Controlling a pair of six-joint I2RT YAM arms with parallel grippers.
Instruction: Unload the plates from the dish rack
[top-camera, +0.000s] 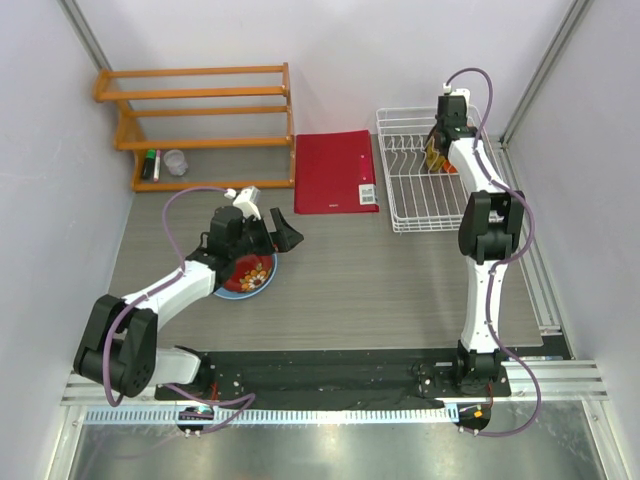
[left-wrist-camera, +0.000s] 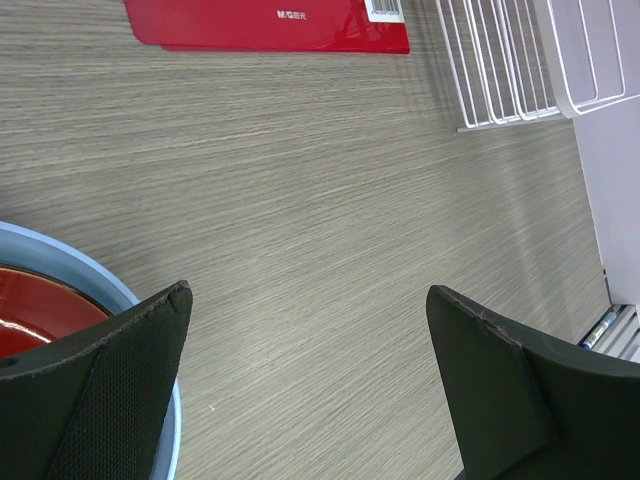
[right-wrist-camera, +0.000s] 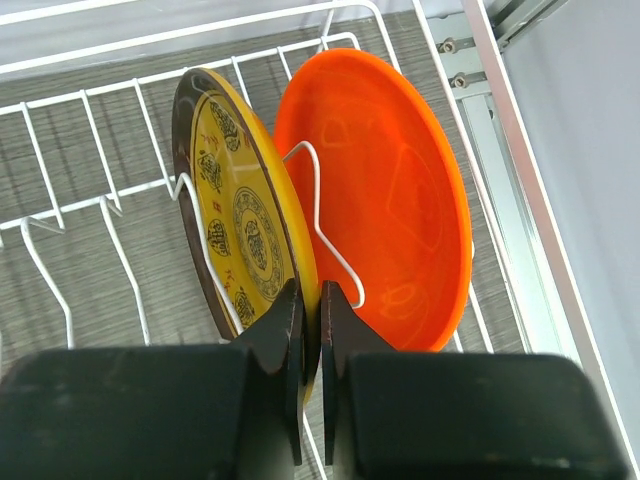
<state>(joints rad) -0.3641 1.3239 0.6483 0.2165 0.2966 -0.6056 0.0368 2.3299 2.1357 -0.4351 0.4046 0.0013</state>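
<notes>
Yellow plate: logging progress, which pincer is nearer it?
Right. The right pincer is shut on the yellow plate in the rack; the left pincer hangs open across the table.

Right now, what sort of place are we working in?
Likely a lab test cell, not a kitchen: bare white walls, aluminium frame rails, a dish rack and wooden shelf on one table.

i see my right gripper (right-wrist-camera: 311, 300) pinched on the rim of the yellow plate (right-wrist-camera: 235, 210); the orange plate (right-wrist-camera: 390, 190) stands just right of the jaws, both upright in the dish rack (right-wrist-camera: 100, 205).
</notes>
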